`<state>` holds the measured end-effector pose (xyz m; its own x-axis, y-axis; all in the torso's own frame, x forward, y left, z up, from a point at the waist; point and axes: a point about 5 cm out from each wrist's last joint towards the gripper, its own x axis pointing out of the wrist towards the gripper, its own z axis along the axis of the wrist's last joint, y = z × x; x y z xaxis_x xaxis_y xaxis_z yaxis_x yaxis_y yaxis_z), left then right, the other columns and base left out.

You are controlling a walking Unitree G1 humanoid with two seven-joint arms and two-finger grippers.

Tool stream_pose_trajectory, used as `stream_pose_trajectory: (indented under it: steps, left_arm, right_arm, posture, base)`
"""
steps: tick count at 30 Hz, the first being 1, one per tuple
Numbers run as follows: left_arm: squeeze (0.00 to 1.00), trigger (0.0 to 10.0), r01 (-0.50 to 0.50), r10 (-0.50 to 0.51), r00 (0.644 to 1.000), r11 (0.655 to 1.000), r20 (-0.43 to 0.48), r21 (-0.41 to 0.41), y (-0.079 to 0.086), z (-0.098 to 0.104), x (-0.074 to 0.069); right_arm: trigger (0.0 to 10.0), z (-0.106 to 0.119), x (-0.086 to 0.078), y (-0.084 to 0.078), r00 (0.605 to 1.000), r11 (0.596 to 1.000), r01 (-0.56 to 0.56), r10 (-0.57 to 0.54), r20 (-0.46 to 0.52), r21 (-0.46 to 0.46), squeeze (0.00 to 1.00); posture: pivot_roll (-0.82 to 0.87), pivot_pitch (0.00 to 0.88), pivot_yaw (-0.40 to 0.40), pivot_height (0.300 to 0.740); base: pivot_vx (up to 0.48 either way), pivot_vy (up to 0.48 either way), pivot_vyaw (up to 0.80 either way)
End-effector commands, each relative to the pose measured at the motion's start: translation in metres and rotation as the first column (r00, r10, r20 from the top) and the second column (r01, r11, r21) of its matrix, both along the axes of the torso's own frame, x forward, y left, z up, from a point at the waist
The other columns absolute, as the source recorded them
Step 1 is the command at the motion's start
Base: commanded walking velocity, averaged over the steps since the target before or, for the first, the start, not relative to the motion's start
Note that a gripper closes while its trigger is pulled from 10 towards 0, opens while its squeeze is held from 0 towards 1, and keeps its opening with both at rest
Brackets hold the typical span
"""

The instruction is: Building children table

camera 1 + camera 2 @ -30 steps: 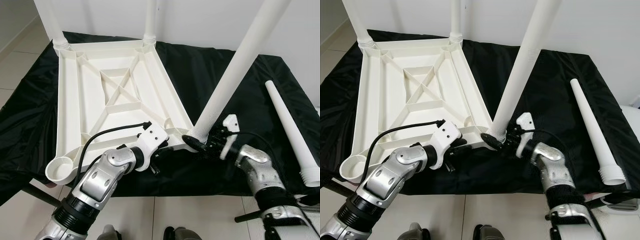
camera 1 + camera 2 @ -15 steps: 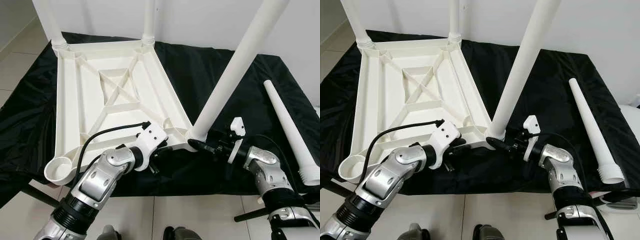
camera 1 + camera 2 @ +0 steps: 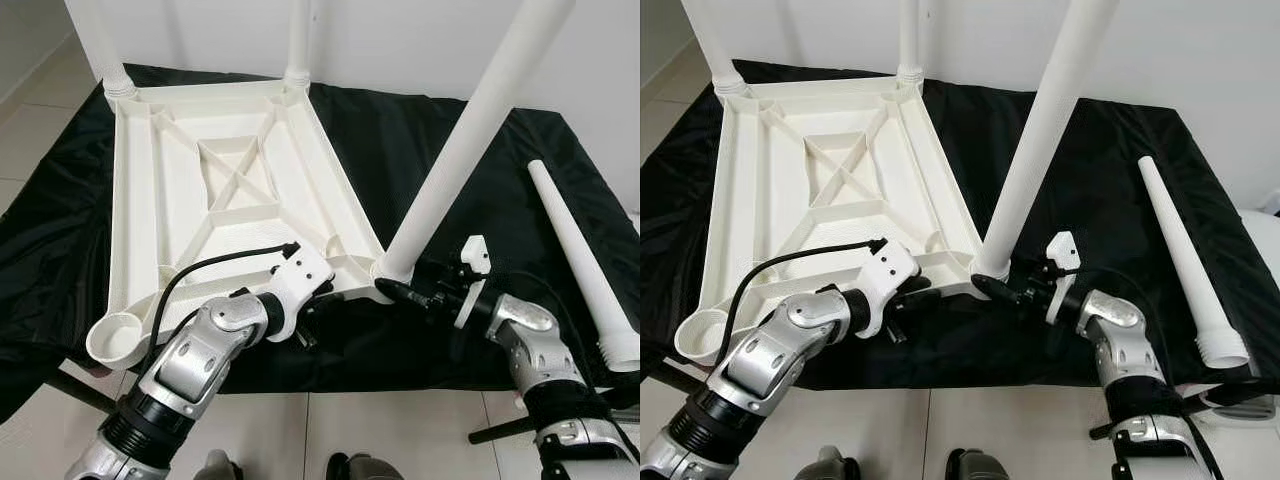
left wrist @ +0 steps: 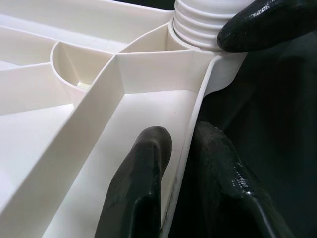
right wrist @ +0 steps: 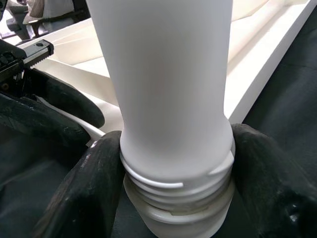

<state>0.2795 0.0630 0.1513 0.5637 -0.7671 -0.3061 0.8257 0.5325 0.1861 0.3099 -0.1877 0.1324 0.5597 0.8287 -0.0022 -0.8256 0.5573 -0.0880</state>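
Observation:
The white children's table top (image 3: 135,200) lies upside down on a black cloth, with two legs (image 3: 298,40) standing in its far corners. A third white leg (image 3: 460,150) rises tilted from the near right corner socket. My right gripper (image 3: 400,290) is shut on that leg's threaded base (image 5: 168,74), one black finger (image 5: 84,183) on each side. My left gripper (image 3: 320,300) is shut on the table top's near rim (image 4: 198,104), pinching the thin wall just beside that corner. One finger of the right gripper (image 4: 262,25) shows against the threads in the left wrist view.
A loose white leg (image 3: 580,260) lies on the cloth at the right, its wide threaded end toward me. The near left corner socket (image 3: 115,335) is an open round cup. The cloth-covered surface ends just below both grippers, with tiled floor beneath.
My right wrist has swung outward to the right and turned while its fingers stay at the leg's base. The left gripper keeps its hold on the rim.

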Motion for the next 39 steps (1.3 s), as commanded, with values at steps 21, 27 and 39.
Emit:
stream_pose_trajectory:
  steps: [21, 27, 39]
  left_arm:
    - [0.00, 10.0, 0.049, -0.049, 0.999, 0.999, 0.001, -0.018, -0.007, 0.004, -0.004]
    - [0.00, 10.0, 0.046, -0.046, 0.999, 0.999, 0.002, -0.018, -0.006, 0.004, -0.004]
    - [0.00, 10.0, 0.039, -0.039, 0.999, 0.999, 0.004, -0.019, -0.006, 0.005, -0.003]
  right_arm:
    - [0.0, -0.011, -0.008, 0.046, 0.913, 0.903, 0.403, -0.407, -0.002, 0.145, 0.00]
    - [0.0, -0.012, -0.008, 0.058, 0.872, 0.859, 0.485, -0.489, -0.017, 0.163, 0.00]
    - [0.0, -0.012, -0.007, 0.082, 0.741, 0.727, 0.666, -0.671, -0.035, 0.169, 0.00]
  posture:
    - [-0.05, 0.124, -0.040, 0.740]
    - [-0.05, 0.125, -0.041, 0.740]
    - [-0.04, 0.126, -0.042, 0.740]
  base:
    - [0.000, 0.000, 0.00]
    - [0.000, 0.000, 0.00]
    - [0.000, 0.000, 0.00]
